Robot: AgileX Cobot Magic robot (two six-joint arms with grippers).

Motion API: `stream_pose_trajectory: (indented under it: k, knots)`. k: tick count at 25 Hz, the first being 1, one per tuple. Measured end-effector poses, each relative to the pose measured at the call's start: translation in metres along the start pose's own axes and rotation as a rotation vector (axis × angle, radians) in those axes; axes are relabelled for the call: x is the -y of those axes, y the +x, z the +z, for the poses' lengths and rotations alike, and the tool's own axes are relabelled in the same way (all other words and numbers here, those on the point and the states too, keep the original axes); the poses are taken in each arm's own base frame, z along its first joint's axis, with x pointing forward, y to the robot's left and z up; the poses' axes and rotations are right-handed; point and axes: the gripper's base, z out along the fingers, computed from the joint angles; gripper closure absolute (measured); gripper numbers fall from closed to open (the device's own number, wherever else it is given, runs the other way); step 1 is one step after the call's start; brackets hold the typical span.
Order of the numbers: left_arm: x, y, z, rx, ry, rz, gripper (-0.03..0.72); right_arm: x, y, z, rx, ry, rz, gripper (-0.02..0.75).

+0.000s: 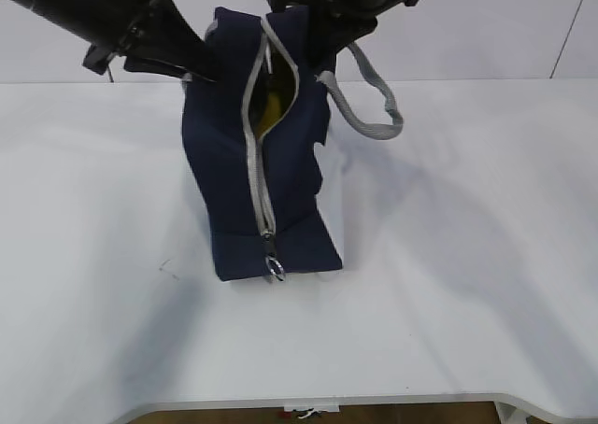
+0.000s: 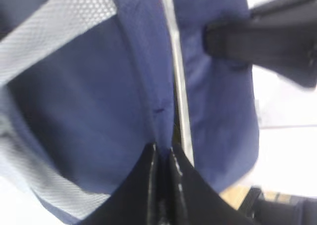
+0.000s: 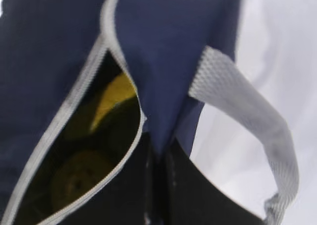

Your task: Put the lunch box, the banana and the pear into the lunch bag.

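The navy lunch bag (image 1: pixel 280 181) is held up over the white table, its grey zipper (image 1: pixel 254 153) partly open at the far end, ring pull (image 1: pixel 276 269) at the near end. Through the opening in the right wrist view I see the yellow banana (image 3: pixel 115 97) and the round pear (image 3: pixel 79 178) inside the bag (image 3: pixel 173 46). The lunch box is hidden. My left gripper (image 2: pixel 162 148) is shut on the bag's fabric (image 2: pixel 99 111) beside the zipper. My right gripper (image 3: pixel 158 153) is shut on the bag's fabric at the opening's right edge. Both arms (image 1: pixel 140 27) reach in from the back.
A grey webbing handle (image 1: pixel 374 102) loops out to the bag's right, also in the right wrist view (image 3: pixel 247 111). The table's front edge (image 1: pixel 374 401) runs along the bottom. The white table (image 1: pixel 467 237) surrounds the bag.
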Motion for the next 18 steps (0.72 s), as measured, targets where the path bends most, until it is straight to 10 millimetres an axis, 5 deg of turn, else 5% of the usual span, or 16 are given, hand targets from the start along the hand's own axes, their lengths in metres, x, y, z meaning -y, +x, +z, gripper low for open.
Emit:
stream_pose_trajectory:
  k: [6,12,16,18]
  knots:
    - [0.023,0.002,0.032,0.042,-0.006,0.054,0.687,0.008,0.006,-0.005,-0.022,0.082,-0.026,0.724]
    - [0.015,0.003,0.056,0.022,-0.007,0.029,0.685,0.012,0.006,-0.005,-0.022,0.127,-0.04,0.705]
    - [0.011,0.004,0.058,0.017,-0.026,0.037,0.622,0.012,0.006,-0.005,-0.016,0.126,-0.052,0.491]
    - [0.009,0.005,0.058,0.006,-0.049,0.058,0.494,0.012,0.006,-0.005,-0.015,0.126,-0.056,0.347]
